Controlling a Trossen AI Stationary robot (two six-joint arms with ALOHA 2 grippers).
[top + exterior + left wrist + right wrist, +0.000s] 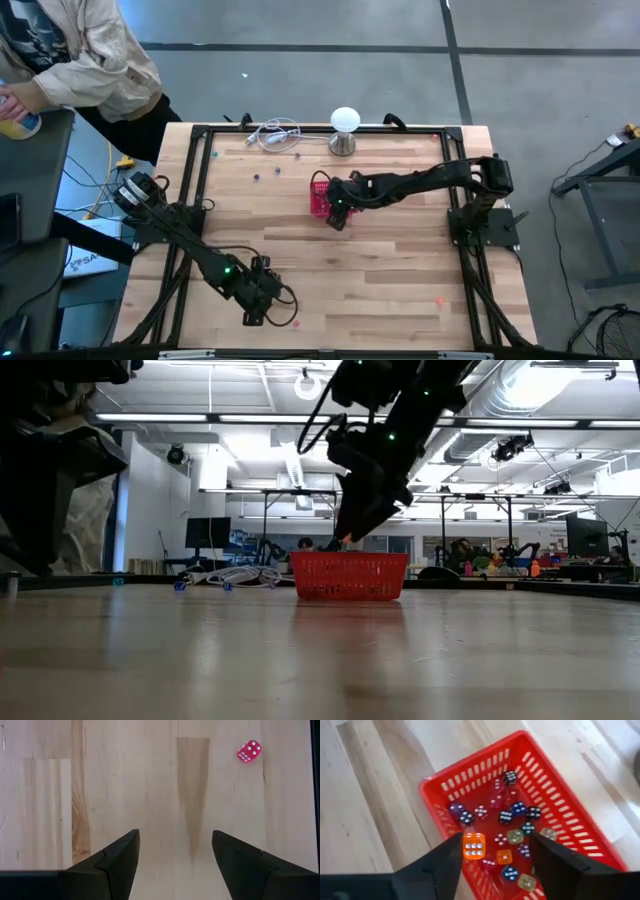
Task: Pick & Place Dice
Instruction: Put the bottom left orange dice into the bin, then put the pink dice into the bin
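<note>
Over the red basket (530,820) near the high view's centre, the right pincer (495,862) gapes above an orange die (474,845), while the left pincer (175,865) hangs spread near a pink die (249,751) on the desk (400,270).

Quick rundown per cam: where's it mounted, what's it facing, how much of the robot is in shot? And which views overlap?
High: overhead, straight down on the table; both arms, left gripper near the front edge, right gripper at the red basket.
Low: table height, facing the room; right arm descending over the basket.
Left wrist: looks down past open fingers at bare wood and one pink die.
Right wrist: looks into the basket of dice; an orange die by its open fingers.
Shared: high, low and right wrist all show the basket.
</note>
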